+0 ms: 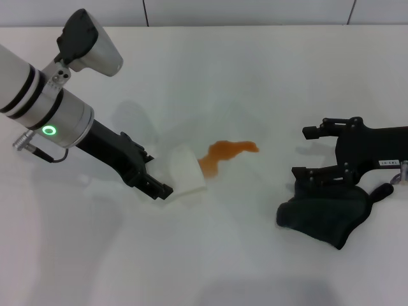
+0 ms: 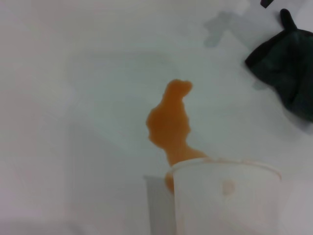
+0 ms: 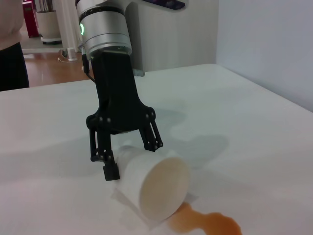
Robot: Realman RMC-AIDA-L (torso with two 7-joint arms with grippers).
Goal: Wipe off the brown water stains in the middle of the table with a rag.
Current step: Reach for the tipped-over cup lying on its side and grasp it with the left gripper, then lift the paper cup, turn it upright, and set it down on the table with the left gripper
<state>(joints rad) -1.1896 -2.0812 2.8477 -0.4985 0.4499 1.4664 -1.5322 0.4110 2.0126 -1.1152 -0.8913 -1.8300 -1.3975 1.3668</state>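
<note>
The left gripper is reaching down with its fingers spread around the base of a white paper cup lying on its side, mouth toward the brown water stains mid-table. The right gripper, fingers apart, is hovering just over the rag lying at the robot's right

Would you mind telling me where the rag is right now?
In the head view, the rag lies on the table at the robot's right, under the right tool, apart from the brown water stains.
</note>
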